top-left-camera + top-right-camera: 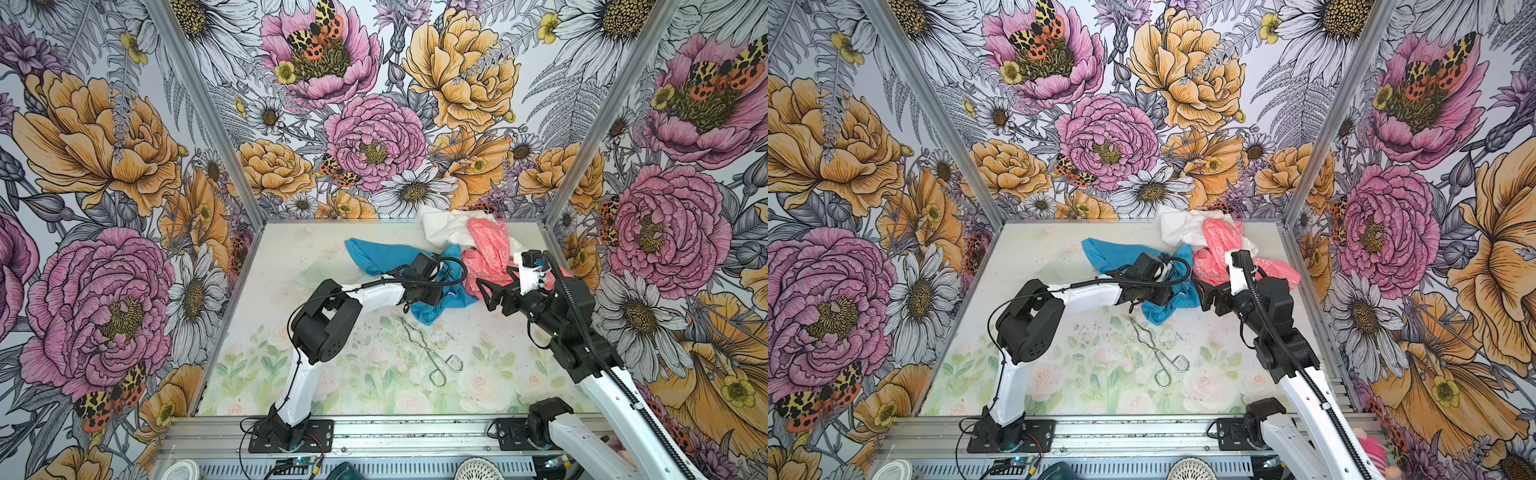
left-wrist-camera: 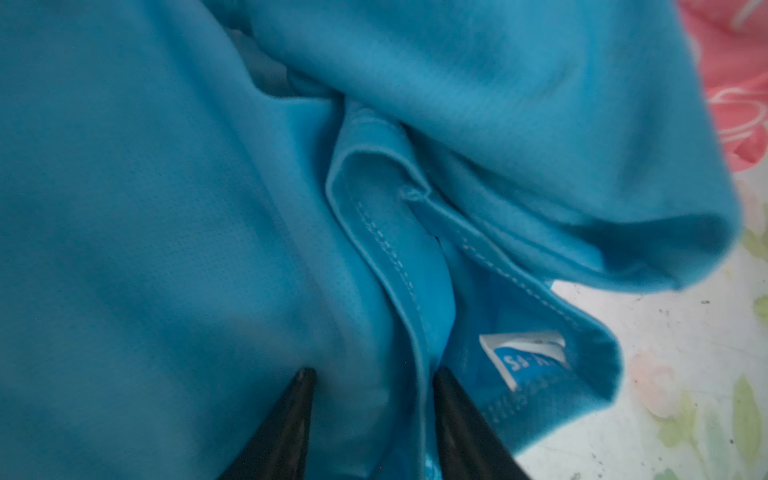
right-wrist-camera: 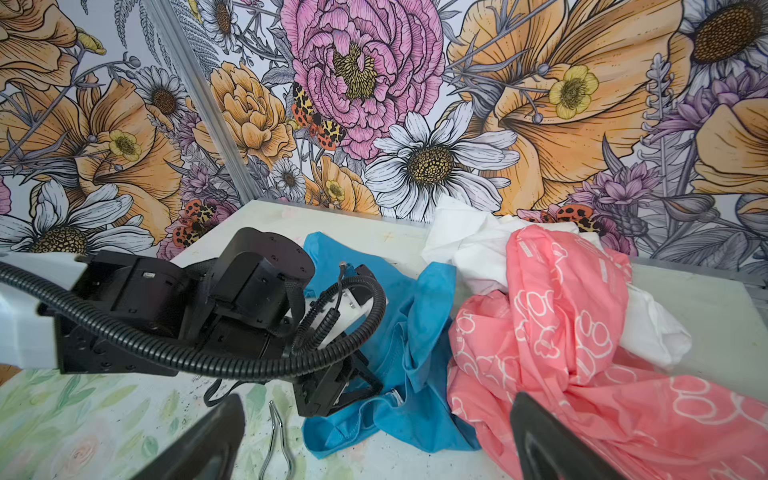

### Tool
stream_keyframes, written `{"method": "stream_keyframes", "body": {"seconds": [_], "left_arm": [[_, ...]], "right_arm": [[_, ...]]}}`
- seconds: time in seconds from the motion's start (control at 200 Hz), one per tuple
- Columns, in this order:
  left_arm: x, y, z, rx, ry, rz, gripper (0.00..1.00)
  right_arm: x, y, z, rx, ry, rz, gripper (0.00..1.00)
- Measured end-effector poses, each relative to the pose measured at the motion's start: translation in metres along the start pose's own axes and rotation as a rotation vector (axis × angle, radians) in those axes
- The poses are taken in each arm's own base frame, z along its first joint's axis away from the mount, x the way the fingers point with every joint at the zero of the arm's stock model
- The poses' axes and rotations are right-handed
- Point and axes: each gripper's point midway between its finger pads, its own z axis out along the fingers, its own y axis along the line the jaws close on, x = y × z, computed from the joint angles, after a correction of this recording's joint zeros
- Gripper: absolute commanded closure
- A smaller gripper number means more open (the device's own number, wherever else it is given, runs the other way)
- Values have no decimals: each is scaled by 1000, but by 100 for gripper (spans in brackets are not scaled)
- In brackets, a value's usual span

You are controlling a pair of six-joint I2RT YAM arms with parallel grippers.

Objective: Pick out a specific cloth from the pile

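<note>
The left gripper [image 2: 372,419] presses down into the blue cloth [image 1: 380,254] at the middle of the flower-printed table [image 1: 374,374], its two dark fingers [image 2: 291,424] set a little apart with a ridge of the stitched hem rising between them; whether they pinch the fabric or merely straddle it cannot be told. A small size label [image 2: 521,357] shows inside the neckline just beside that hem. In both top views the blue cloth sprawls leftward out of the pile [image 1: 1208,245], which sits right of centre on the table against the back wall, its near end crumpled under the left arm's wrist and touching the coral-pink cloth [image 3: 582,353]. The white cloth [image 3: 469,241] lies behind and partly beneath the pink one. The right gripper [image 3: 374,440] hovers just beside the pink cloth, jaws wide apart and holding nothing. Wire tongs [image 1: 432,353] lie on the table nearer the arms' bases, apart from the cloths.
</note>
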Motion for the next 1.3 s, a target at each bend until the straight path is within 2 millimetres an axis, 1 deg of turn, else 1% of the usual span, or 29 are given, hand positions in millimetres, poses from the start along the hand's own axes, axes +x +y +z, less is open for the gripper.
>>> {"method": "stream_keyframes", "body": {"seconds": [0.1,0.15,0.19,0.255,0.295,0.435,0.545,0.611,0.671,0.796,0.916,1.021,1.091,1.191,1.301], "left_arm": [[2,2,7,-7,7,-14,76],[1,2,9,-9,8,-22,84],[0,3,9,-13,4,-29,89],[-5,2,8,-16,-5,-31,94],[-8,2,7,-20,-14,-29,99],[-17,4,3,-36,-40,-28,100],[-29,3,-10,-43,-76,-28,100],[-43,2,-25,-42,-115,-28,100],[-59,1,-44,-40,-162,-31,100],[-98,3,-92,-32,-292,-42,100],[-128,6,-137,-30,-404,-51,100],[-145,10,-170,-34,-476,-59,100],[-154,14,-189,-43,-514,-64,100],[-162,19,-211,-56,-558,-67,100],[-169,26,-230,-76,-596,-73,100]], "right_arm": [[-1,0,-1,0,-4,-1,1],[-1,0,-1,2,-5,-1,0],[-1,0,-1,3,-5,-1,1],[-1,0,-1,3,-5,-1,0],[-1,0,-1,3,-5,-1,1],[-2,-1,-2,11,-7,-2,1],[-3,-2,-3,19,-15,-5,0],[-5,-3,-5,24,-21,-12,1],[-6,-3,-6,28,-26,-15,0],[-9,-3,-9,36,-39,-21,0],[-11,-4,-12,46,-50,-28,1],[-12,-5,-12,50,-54,-29,1],[-12,-5,-13,50,-55,-29,1],[-13,-4,-13,50,-57,-30,0],[-13,-4,-13,50,-57,-30,0]]}}
